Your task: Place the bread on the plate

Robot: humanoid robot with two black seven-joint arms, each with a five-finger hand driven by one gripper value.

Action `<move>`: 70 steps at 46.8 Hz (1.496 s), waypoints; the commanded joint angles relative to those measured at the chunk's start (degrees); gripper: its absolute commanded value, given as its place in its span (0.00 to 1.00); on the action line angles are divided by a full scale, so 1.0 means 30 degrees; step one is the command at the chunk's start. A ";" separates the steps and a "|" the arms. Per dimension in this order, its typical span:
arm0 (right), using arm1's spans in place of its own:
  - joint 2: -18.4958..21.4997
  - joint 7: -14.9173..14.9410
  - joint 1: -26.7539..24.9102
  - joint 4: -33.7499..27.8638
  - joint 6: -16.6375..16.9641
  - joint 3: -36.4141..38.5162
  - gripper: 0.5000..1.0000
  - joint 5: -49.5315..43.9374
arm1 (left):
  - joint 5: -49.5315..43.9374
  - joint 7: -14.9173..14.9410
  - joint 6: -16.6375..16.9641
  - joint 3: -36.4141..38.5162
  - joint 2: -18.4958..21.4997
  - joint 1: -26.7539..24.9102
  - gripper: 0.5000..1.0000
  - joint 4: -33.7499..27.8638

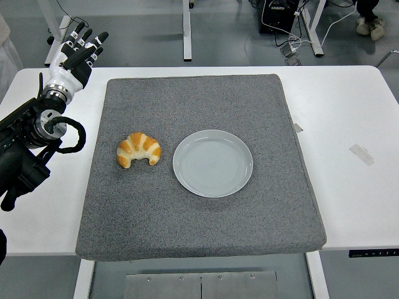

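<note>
golden bread (pixel 138 150) lies ungrasped beside the plate (pixel 212 163); my left hand (pixel 76 57), fingers spread, must reach it first.

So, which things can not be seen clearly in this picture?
- Right arm: outside the head view entirely, so its state is unknown.
- Left robot hand: only its back shows, fingers extended; the palm faces away.
- Underside of the golden crescent-shaped bread: hidden by the bread itself on the grey felt mat.
- Person at top right: cut off by the picture edge, only shoes show.
</note>
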 commanded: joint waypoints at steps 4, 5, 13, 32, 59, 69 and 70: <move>0.0000 0.0000 0.0000 0.0000 0.0000 0.0000 1.00 0.0020 | 0.0221 -0.0614 0.0003 0.0060 -0.0006 0.0136 0.97 0.0013; 0.0000 0.0000 0.0000 0.0000 0.0000 0.0000 1.00 0.0021 | 0.0192 -0.0645 0.0032 0.0060 -0.0006 0.0078 0.97 0.0013; 0.0000 0.0000 0.0000 0.0000 0.0000 0.0000 1.00 -0.0008 | 0.0016 -0.0733 -0.0756 0.0060 0.0140 -0.0011 0.97 -0.0016; 0.0000 0.0000 0.0000 0.0000 0.0000 0.0000 1.00 -0.0008 | 0.3820 -0.1055 -0.5358 0.4422 0.2482 -0.0801 0.97 -0.0016; 0.0000 0.0000 0.0000 0.0000 0.0000 0.0000 1.00 0.0020 | 1.8620 -0.6071 -0.6178 0.8520 0.5353 -0.3259 0.96 -0.0513; 0.0000 0.0000 0.0000 0.0000 0.0000 0.0000 1.00 -0.0008 | 1.6690 -0.6071 -0.6412 1.1631 0.6556 -0.4844 0.97 -0.1831; 0.0000 0.0000 0.0000 0.0000 0.0000 0.0000 1.00 0.0020 | 1.6251 -0.6071 -0.6529 1.1690 0.6643 -0.4844 0.97 -0.1919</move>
